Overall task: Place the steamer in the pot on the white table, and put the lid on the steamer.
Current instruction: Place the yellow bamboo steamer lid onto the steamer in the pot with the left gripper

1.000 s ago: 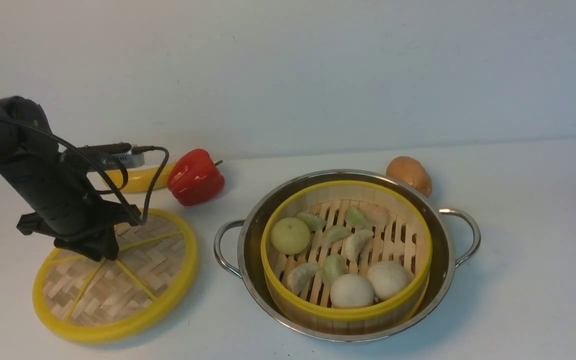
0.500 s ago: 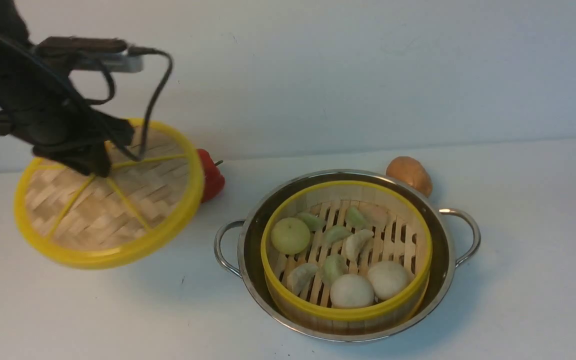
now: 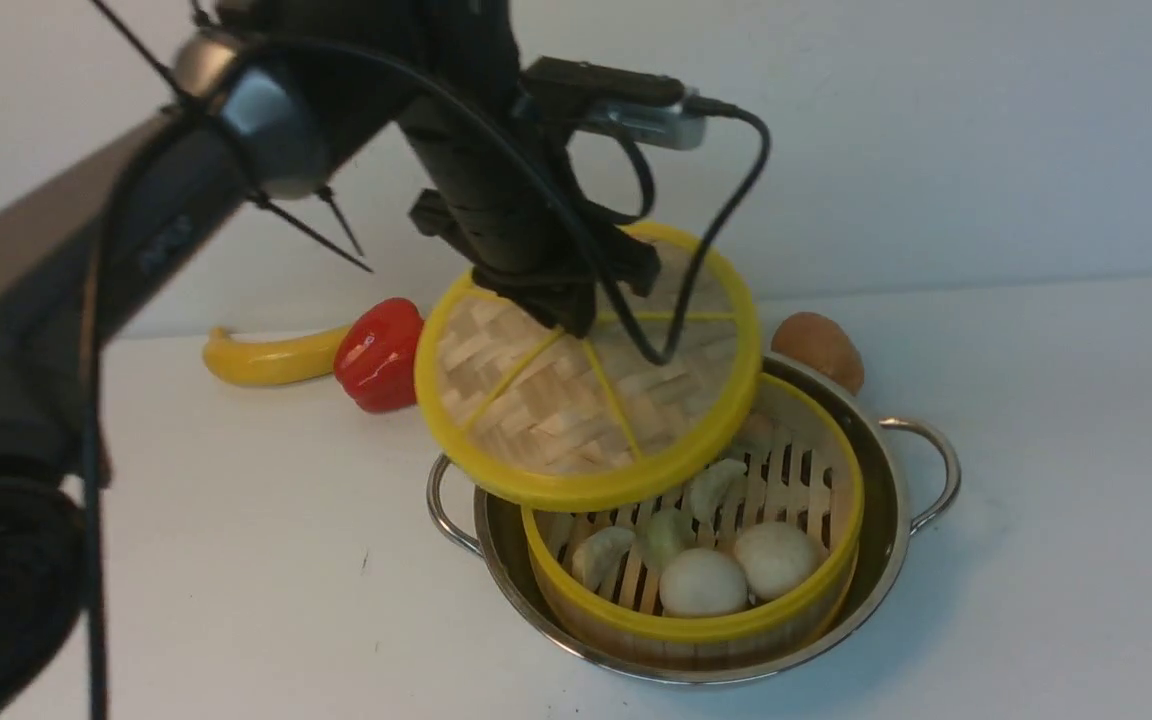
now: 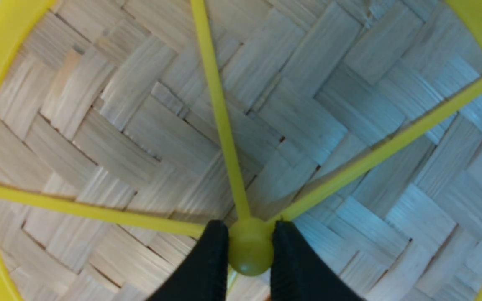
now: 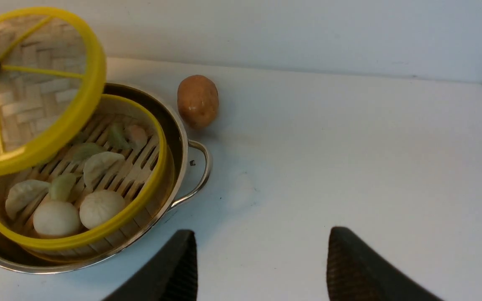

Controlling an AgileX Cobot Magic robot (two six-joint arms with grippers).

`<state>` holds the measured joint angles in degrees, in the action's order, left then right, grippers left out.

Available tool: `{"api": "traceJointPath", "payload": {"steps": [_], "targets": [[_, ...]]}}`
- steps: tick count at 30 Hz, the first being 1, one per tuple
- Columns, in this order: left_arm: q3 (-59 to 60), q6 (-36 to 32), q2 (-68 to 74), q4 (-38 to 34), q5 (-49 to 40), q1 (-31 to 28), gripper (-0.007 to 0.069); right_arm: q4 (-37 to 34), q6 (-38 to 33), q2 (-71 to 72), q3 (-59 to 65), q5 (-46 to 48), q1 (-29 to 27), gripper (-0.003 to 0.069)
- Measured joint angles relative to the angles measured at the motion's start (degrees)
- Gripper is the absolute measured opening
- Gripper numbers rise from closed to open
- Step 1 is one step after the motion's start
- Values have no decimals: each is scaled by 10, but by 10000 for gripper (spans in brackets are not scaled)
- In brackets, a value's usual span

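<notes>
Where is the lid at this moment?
In the front view the lid hangs tilted in the left gripper, gripped at its centre. It is above the left rear of the steamer, which sits in the pot.

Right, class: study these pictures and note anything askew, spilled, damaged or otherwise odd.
Only the lid is askew: the left gripper holds it by its centre, tilted in the air over the steamer, not seated. The steamer sits inside the pot; nothing looks spilled or damaged.
</notes>
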<state>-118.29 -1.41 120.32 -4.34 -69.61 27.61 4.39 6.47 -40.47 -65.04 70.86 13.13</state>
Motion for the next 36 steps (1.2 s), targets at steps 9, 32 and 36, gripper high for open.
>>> {"api": "traceJointPath", "payload": {"steps": [9, 32, 36], "targets": [[-21, 1, 30, -18, 0, 43, 123, 0, 0, 0, 0, 0, 0, 415], [-6, 30, -54, -46, -1, 52, 123, -1, -2, 0, 0, 0, 0, 415], [44, 30, -74, -41, -1, 56, 123, -1, -2, 0, 0, 0, 0, 415]]}}
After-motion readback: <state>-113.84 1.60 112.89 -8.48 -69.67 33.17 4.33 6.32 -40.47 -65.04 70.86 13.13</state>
